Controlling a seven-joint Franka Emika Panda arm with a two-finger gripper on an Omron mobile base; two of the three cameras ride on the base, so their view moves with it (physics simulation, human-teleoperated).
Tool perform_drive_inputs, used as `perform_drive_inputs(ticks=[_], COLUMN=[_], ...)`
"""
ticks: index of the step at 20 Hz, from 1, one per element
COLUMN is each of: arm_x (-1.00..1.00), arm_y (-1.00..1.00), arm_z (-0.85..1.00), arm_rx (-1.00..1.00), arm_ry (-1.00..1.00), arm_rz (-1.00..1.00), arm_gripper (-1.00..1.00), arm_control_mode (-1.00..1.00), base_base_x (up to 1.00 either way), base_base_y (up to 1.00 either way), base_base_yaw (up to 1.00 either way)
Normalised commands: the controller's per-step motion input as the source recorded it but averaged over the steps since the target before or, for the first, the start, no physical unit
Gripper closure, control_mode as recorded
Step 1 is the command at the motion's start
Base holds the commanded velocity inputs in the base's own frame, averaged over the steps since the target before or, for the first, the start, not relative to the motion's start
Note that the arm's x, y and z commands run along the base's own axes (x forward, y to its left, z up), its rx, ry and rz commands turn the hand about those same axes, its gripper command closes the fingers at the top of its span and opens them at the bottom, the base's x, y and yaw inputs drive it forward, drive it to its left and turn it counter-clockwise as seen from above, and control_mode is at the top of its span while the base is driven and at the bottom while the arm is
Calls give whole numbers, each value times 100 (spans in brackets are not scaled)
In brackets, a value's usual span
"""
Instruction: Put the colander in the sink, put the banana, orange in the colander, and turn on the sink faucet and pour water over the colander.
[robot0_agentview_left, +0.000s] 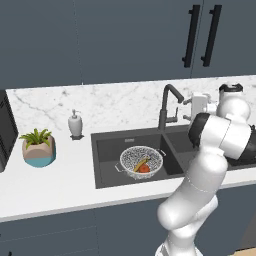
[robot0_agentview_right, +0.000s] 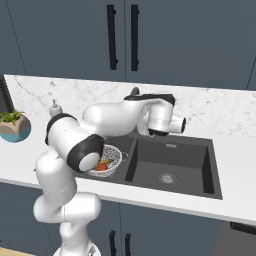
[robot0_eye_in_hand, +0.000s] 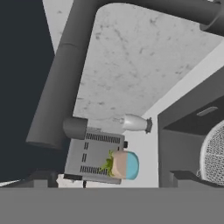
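Note:
The colander (robot0_agentview_left: 141, 161) sits in the large left basin of the dark sink (robot0_agentview_left: 107, 150). The banana (robot0_agentview_left: 140, 163) and the orange (robot0_agentview_left: 144, 169) lie inside it. In the right base view my arm's elbow covers part of the colander (robot0_agentview_right: 111, 159), and the orange (robot0_agentview_right: 102, 167) shows in it. The dark faucet (robot0_agentview_left: 167, 106) stands behind the divider between the basins. My gripper (robot0_agentview_left: 186, 108) is just right of the faucet, at spout height. In the hand view the faucet (robot0_eye_in_hand: 63, 78) looms close, its spout's end (robot0_eye_in_hand: 75, 127) just ahead, and my gripper (robot0_eye_in_hand: 114, 181) is open with nothing in it.
A white soap dispenser (robot0_agentview_left: 75, 123) stands left of the sink. A potted plant (robot0_agentview_left: 38, 146) and a dark appliance (robot0_agentview_left: 5, 130) are further left. The right basin (robot0_agentview_right: 170, 162) has a steel drain (robot0_agentview_right: 167, 177). Dark wall cabinets (robot0_agentview_left: 150, 35) hang above.

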Motion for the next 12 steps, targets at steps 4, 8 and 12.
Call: perform_drive_inputs(ticks=[4,8,12], arm_x=[42,34,25], arm_y=[-6,-2,-3], arm_z=[-1,-6,-5], arm_rx=[1,1,2], arm_ry=[0,0,0], arm_rz=[0,0,0], arm_gripper=[-100,-100,-100], arm_control_mode=[-100,-100,-100], base_base_x=[0,0,0], base_base_y=[0,0,0], base_base_yaw=[0,0,0])
